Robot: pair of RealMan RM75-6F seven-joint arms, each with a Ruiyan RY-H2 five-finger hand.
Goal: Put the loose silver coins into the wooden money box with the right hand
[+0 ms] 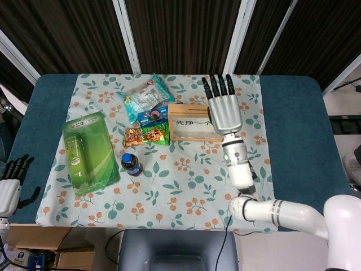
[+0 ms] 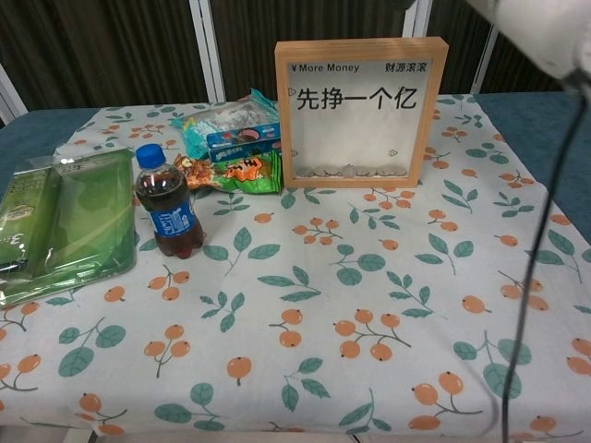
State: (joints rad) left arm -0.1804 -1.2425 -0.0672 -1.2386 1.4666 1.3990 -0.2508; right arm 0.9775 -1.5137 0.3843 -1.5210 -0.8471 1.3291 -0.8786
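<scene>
The robot's left hand (image 1: 10,183) is hanging off the table's near left corner, far to the left of the wooden-framed, glass-fronted money box (image 2: 361,111); its dark fingers are spread open. A flat green plastic package (image 1: 87,151) is lying well left of the box, and a small dark cola bottle with a blue cap (image 2: 167,205) is standing upright left of and nearer than it. Crinkly snack packets (image 2: 235,142) are crowding just beside the box's left edge. The box is standing upright so its top faces the reaching arm, with a thin row of silver coins (image 2: 349,170) resting along its floor. The silver right hand (image 1: 224,109) is hovering over the box's right end, fingers straight and apart, holding nothing; no loose coins are visible on the floral tablecloth (image 2: 305,332).
</scene>
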